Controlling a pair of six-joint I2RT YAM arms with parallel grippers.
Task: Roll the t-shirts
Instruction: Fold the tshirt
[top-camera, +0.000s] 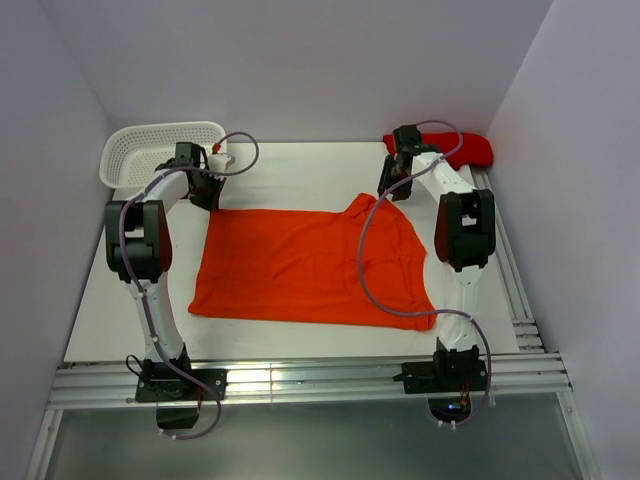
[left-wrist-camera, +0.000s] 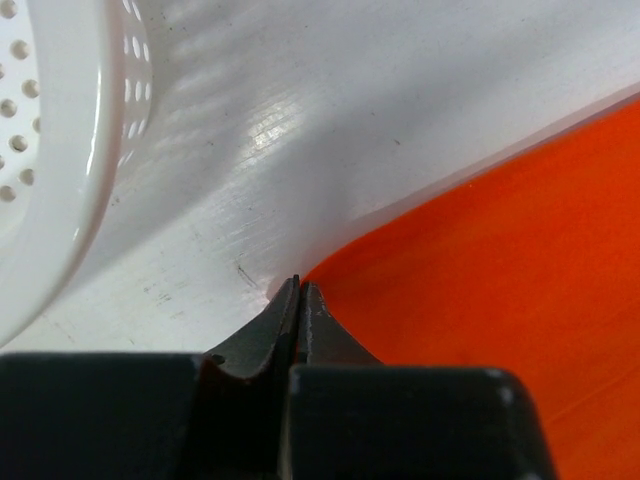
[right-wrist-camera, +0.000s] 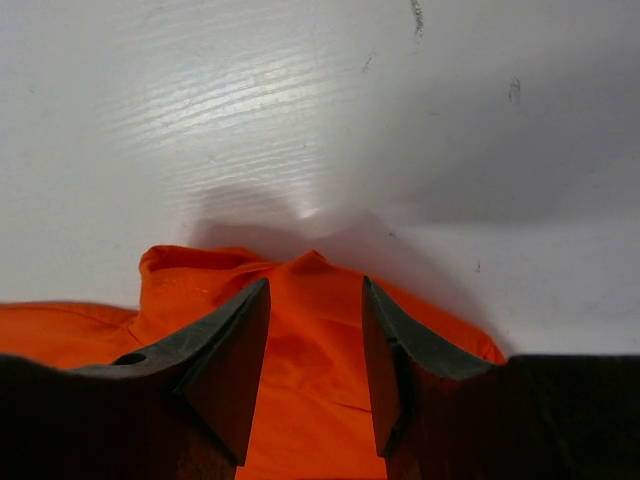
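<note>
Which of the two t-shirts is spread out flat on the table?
The bright orange t-shirt, lying open in the middle of the table. The darker red t-shirt is bunched up in a heap at the far right corner.

The white tabletop carries three things. An orange shirt lies spread flat across its middle. A red shirt sits bunched in the far right corner. A white perforated basket stands in the far left corner.
</note>
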